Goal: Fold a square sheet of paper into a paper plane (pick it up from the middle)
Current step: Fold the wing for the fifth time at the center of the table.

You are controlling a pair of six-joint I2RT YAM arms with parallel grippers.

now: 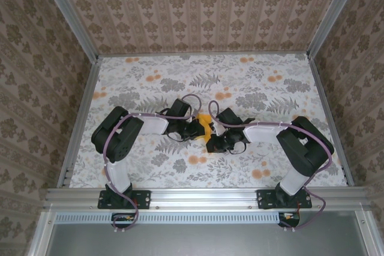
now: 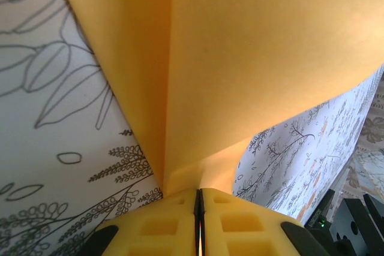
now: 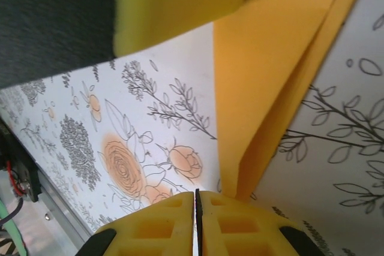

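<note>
The square sheet of paper (image 1: 206, 122) is orange-yellow and folded into a narrow creased shape, held by my left gripper over the middle of the table. In the left wrist view the folded paper (image 2: 252, 58) runs down into the closed yellow pads, so my left gripper (image 2: 198, 193) is shut on it. My right gripper (image 3: 196, 195) is shut too, with no paper in its slit. There the paper (image 3: 270, 76) ends behind the right pad. From above, the left gripper (image 1: 201, 128) and right gripper (image 1: 211, 138) nearly touch.
The floral cloth (image 1: 252, 82) covers the table, with orange flower spots (image 3: 123, 166) just beside the right gripper. The left gripper's yellow pad (image 3: 180, 4) and black body hang close above the right wrist camera. Aluminium rails (image 1: 204, 196) border the table, and patterned walls enclose it.
</note>
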